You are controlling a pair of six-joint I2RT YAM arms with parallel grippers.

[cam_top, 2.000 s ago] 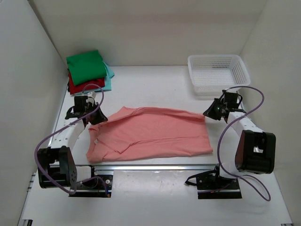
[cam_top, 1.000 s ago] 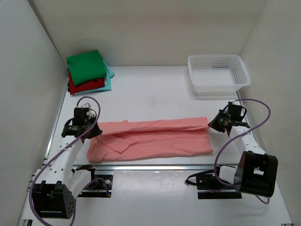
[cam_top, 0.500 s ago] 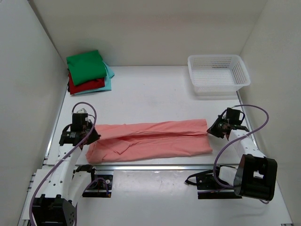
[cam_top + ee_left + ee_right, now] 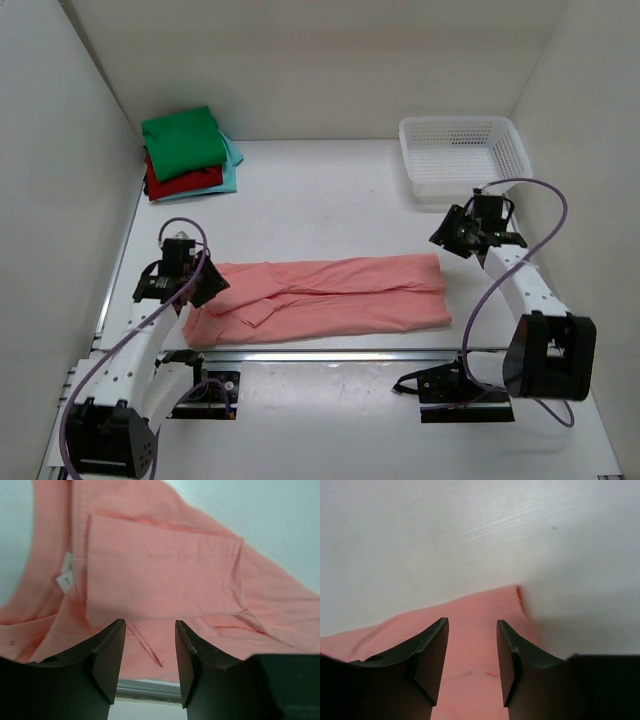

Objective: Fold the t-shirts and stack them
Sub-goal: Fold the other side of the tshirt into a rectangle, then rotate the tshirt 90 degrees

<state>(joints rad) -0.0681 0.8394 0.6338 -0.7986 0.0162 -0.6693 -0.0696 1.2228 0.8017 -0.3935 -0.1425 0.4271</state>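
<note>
Over either end of the folded salmon-pink t-shirt (image 4: 330,297), left hand (image 4: 203,284) and right hand (image 4: 444,240) hang released, gripping nothing

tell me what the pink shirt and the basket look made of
Pink shirt: soft matte cloth, probably cotton knit. It creases, lies in flat folds and has a sewn neck tag. Basket: rigid white plastic, it seems, with a moulded grid of small holes and a smooth rim.

At 10 o'clock in the top view, the green shirt (image 4: 182,142) covers most of the red shirt (image 4: 185,184) and teal shirt (image 4: 231,158). The left wrist view cuts off the pink shirt (image 4: 165,580) at 9 and 12 o'clock; its label (image 4: 65,577) is too small to read.
</note>
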